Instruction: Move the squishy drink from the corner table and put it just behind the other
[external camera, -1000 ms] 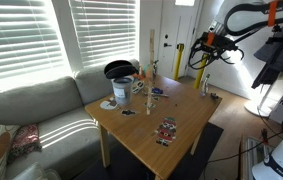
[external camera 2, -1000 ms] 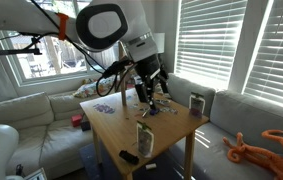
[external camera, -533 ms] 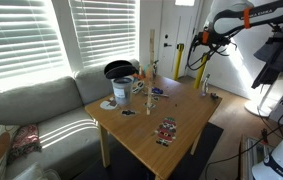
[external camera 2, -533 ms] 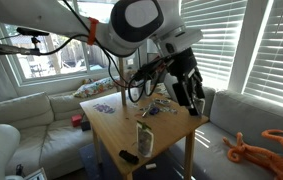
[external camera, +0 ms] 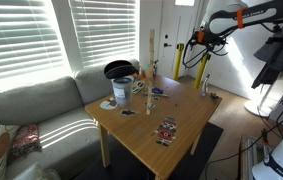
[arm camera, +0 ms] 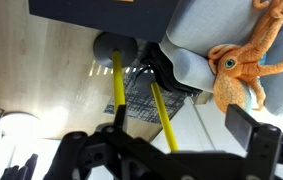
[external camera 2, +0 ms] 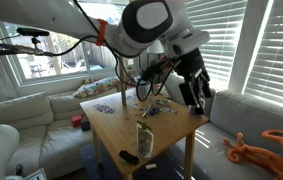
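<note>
The light-brown corner table (external camera: 181, 118) shows in both exterior views (external camera 2: 171, 128). A small squishy drink pack (external camera 2: 146, 140) stands near its front corner; it is the small object at the table's right edge (external camera: 209, 95). Another drink, a blue-and-white cup (external camera: 121, 91), stands at the sofa side. My gripper (external camera: 203, 42) hangs high above the table, apart from both drinks (external camera 2: 193, 95). In the wrist view its dark fingers (arm camera: 166, 142) are spread with nothing between them.
A black bowl (external camera: 119, 68) sits behind the cup. Cards (external camera: 167, 130) lie on the table. A black object (external camera 2: 128, 157) lies by the drink pack. A grey sofa (external camera: 41, 105) borders the table, with an orange octopus plush (arm camera: 243, 60) on it. Yellow rods (arm camera: 117, 85) cross the wrist view.
The arm has swung: the gripper rose slightly in one exterior view and moved rightward across the table in the other. Nothing on the table has moved.
</note>
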### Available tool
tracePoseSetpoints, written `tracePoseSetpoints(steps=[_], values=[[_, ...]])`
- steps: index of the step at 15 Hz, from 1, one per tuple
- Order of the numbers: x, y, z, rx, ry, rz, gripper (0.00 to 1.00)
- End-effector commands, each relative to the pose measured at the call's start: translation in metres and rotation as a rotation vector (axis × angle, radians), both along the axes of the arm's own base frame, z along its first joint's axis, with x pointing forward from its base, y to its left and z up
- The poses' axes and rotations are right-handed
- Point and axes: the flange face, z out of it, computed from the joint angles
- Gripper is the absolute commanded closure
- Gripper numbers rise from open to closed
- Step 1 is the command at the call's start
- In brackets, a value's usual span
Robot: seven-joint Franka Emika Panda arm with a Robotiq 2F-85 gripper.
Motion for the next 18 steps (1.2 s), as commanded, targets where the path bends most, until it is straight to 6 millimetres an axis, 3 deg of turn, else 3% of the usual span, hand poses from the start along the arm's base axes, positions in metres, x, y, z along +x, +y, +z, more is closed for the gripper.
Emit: tracePoseSetpoints(steps=[1, 5, 10, 11, 13, 16, 18], values=[[0.047, -0.005, 0.015, -0.039, -0.177, -0.063, 0.0], [0.101, -0.012, 0.033, -0.036, -0.273, -0.072, 0.0], [0.158, -0.002, 0.02, 0.116, -0.199, -0.095, 0.0], [0.134, -0.001, 0.019, 0.068, -0.208, -0.067, 0.0], [0.143, 0.001, 0.012, 0.072, -0.197, -0.065, 0.0], [0.139, -0.003, 0.015, 0.067, -0.199, -0.072, 0.0], [0.153, 0.003, 0.007, 0.146, -0.205, -0.076, 0.0]])
